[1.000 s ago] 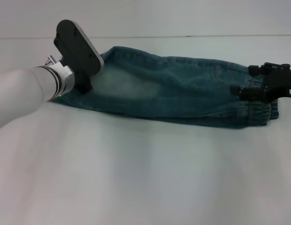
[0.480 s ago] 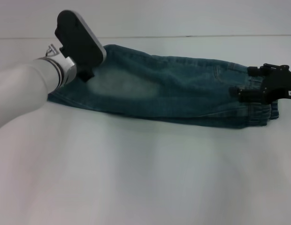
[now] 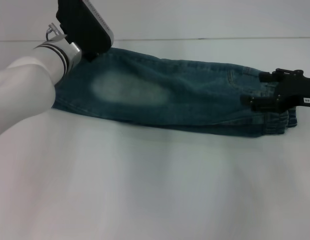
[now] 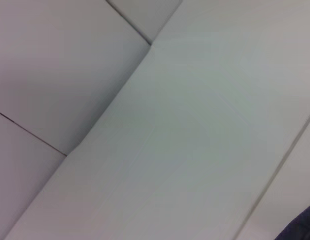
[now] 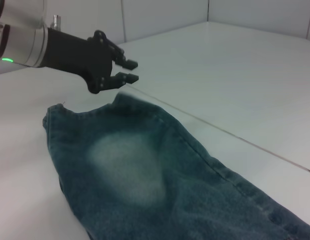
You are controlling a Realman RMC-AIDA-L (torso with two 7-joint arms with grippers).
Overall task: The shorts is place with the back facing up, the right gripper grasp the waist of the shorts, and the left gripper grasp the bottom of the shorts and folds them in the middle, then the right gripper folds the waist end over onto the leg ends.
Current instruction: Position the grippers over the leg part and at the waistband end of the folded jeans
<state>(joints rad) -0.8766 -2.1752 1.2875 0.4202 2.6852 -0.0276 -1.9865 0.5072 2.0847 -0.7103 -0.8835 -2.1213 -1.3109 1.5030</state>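
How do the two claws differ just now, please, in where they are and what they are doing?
The left claw hangs above the leg ends, touching nothing; the right claw hangs above the waist. The left is raised off the shorts; so is the right. Both are black, but only the right is open; the left is nearly shut.

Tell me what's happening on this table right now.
A two-armed robot is folding denim shorts, which lie folded in half lengthwise on the white table. The left gripper hangs above the leg ends, holding nothing, its fingers only slightly apart. The right gripper is open at the waist, one finger over the band and one beside it, not closed on the cloth. The waist has not yet been folded over onto the leg ends.
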